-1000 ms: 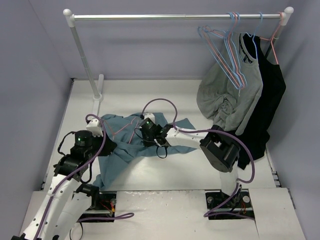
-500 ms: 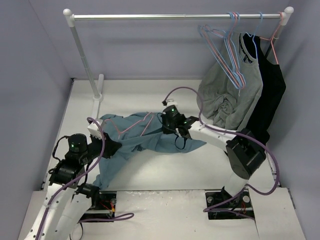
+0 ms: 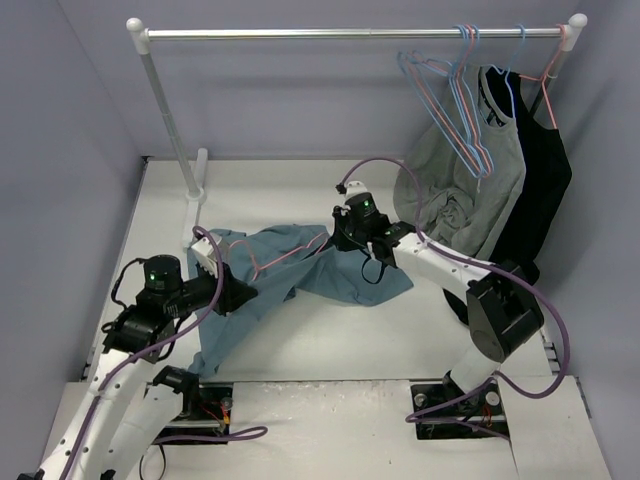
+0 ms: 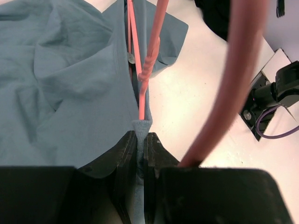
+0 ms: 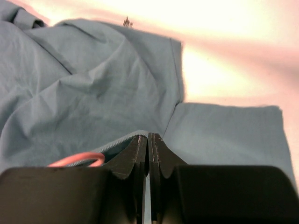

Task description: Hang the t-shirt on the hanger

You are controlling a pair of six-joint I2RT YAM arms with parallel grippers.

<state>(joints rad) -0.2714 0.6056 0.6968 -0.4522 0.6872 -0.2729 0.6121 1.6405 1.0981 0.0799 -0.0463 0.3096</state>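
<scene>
The teal-blue t-shirt [image 3: 300, 272] lies stretched across the table between my two grippers. The salmon-pink wire hanger [image 3: 290, 256] lies inside and on it, partly hidden by cloth. My left gripper [image 3: 240, 297] is shut on a ribbed fold of the t-shirt [image 4: 70, 84]. The hanger wire [image 4: 141, 88] runs straight into that fold at the jaw tips [image 4: 141, 136]. My right gripper [image 3: 345, 238] is shut on a ribbed edge of the t-shirt [image 5: 93, 98], jaws pressed together [image 5: 148, 136]. A loop of the hanger [image 5: 77, 158] shows just left of them.
A clothes rail [image 3: 350, 33] spans the back, its post [image 3: 172, 120] standing at the back left. At its right end hang light-blue wire hangers [image 3: 465, 100], a grey shirt [image 3: 455, 190] and a black garment [image 3: 535, 190], close behind my right arm.
My right gripper has moved back and to the right with the shirt edge, drawing the t-shirt out wider. My left gripper has shifted a little right, still holding.
</scene>
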